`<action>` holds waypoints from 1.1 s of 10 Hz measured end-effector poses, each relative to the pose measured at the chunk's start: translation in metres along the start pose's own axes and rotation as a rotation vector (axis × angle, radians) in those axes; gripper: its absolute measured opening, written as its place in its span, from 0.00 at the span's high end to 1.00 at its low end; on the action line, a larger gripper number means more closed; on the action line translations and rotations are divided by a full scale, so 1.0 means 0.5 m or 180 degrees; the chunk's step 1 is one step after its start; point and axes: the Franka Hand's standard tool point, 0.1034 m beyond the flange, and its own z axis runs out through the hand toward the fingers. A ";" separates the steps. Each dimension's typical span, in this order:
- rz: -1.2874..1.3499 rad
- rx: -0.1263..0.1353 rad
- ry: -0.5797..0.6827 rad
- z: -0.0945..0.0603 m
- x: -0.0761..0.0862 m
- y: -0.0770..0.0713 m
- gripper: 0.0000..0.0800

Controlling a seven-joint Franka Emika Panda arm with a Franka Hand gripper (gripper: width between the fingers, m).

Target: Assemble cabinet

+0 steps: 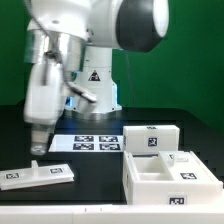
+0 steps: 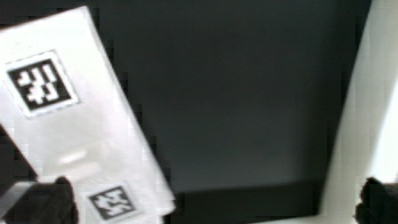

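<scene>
Jaws spread wide, gripping nothing. The gripper [image 1: 38, 148] points straight down, hovering just above the flat panel [image 1: 36, 175], which lies on the table [image 1: 100, 195] to the exterior view's left of the marker board [image 1: 95, 143]. In the wrist view one fingertip [image 2: 36, 205] sits beside the panel's tagged end; can't tell if they touch. The arm leans over the flat panel. The open-top cabinet box [image 1: 165, 178] sits to the board's right in the exterior view, with a tagged block [image 1: 150, 138] just behind it.

White glossy arm [image 1: 60, 35]; black joint cap [image 1: 145, 22]; triangle sticker [image 1: 93, 76] on base [image 1: 104, 96]; fingers [image 2: 32, 200] seemingly dark.
</scene>
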 end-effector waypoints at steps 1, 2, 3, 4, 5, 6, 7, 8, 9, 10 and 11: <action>0.0279 0.0129 0.0034 -0.001 0.007 0.001 0.00; 0.0383 0.0124 0.0032 0.001 0.005 0.004 0.00; 0.0546 0.0121 0.0032 0.002 0.005 0.004 0.00; 0.0674 0.0120 0.0031 0.003 0.005 0.005 0.00; 0.1046 0.0162 0.0050 0.009 0.015 0.005 0.00; 0.1419 0.0240 0.0097 0.023 0.034 0.006 0.00; 0.1617 0.0338 0.0139 0.033 0.041 0.008 0.00; 0.1720 0.0485 0.0174 0.037 0.043 0.010 0.00; 0.1830 0.0653 0.0222 0.033 0.042 0.007 0.00; 0.1899 0.0875 0.0242 0.016 0.011 -0.014 0.00; 0.1884 0.0963 0.0196 0.007 -0.026 -0.029 0.00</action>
